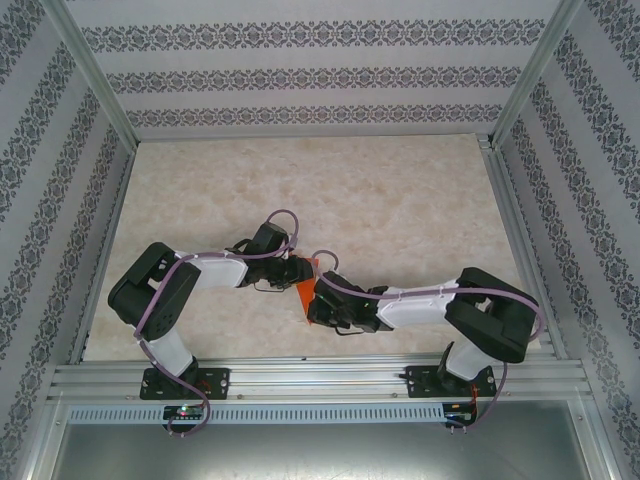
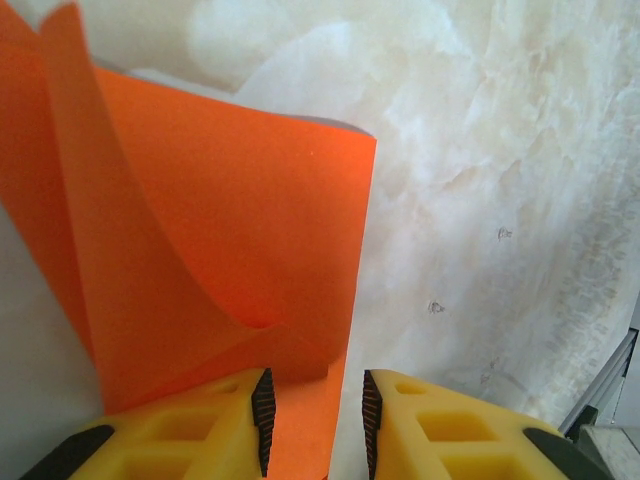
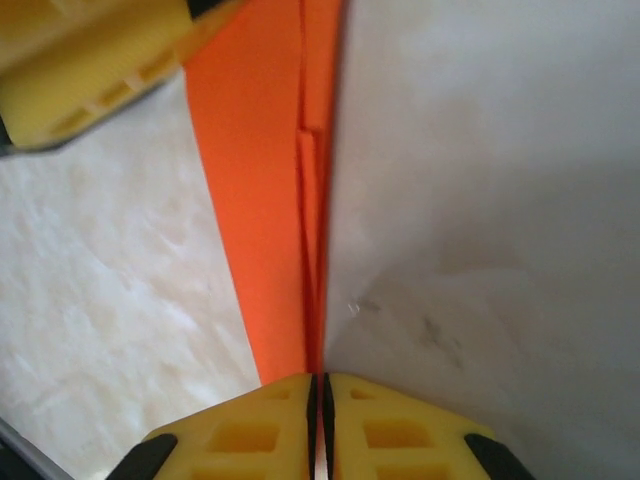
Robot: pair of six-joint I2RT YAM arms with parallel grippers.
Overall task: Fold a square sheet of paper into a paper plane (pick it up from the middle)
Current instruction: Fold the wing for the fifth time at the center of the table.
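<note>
The square sheet of paper (image 1: pixel 306 293) is bright orange-red and lies between the two grippers near the table's front middle. It is folded into layers, and one flap curls up in the left wrist view (image 2: pixel 230 230). Whether it has the paper plane's shape I cannot tell. My left gripper (image 1: pixel 297 272) stands open (image 2: pixel 317 420). The sheet's right edge runs through the gap nearer the right pad, unclamped. My right gripper (image 1: pixel 322 305) is shut (image 3: pixel 320 400) on the folded edge of the sheet (image 3: pixel 265 200). A yellow finger of the left gripper (image 3: pixel 90 70) touches the sheet's far end.
The marble-patterned table (image 1: pixel 350 190) stretches away behind the grippers. Patterned walls (image 1: pixel 300 80) and aluminium posts (image 1: pixel 95 75) close it in on three sides. A metal rail (image 1: pixel 320 380) runs along the near edge by the arm bases.
</note>
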